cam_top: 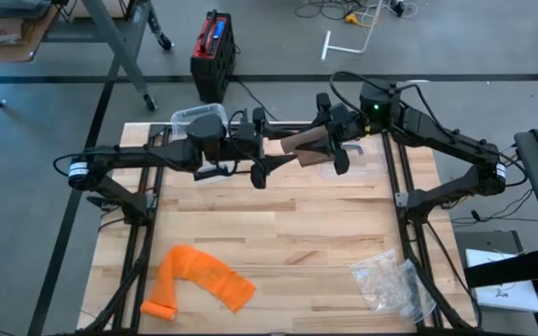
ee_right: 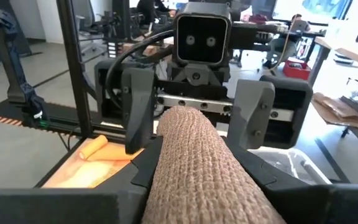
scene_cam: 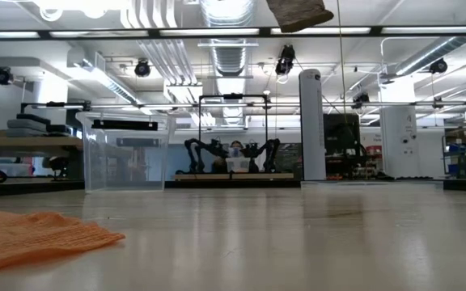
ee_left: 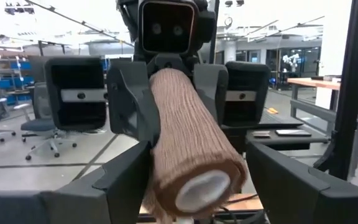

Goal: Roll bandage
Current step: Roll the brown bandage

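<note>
Bandage roll (cam_top: 302, 143): tan, held in the air above the table's (cam_top: 278, 233) far edge, between both arms. Right fingers (ee_right: 157, 155) clench one end. Left fingers (ee_left: 123, 180) flank the other end; contact cannot be told. Orange mesh (cam_top: 199, 280), plastic bag (cam_top: 390, 280): near edge.

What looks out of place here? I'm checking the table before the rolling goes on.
Only table clutter: a crumpled orange bandage near the front left corner and a crinkled clear plastic bag at front right. The brown bandage roll is held in the air between both grippers, nothing spilled.
</note>
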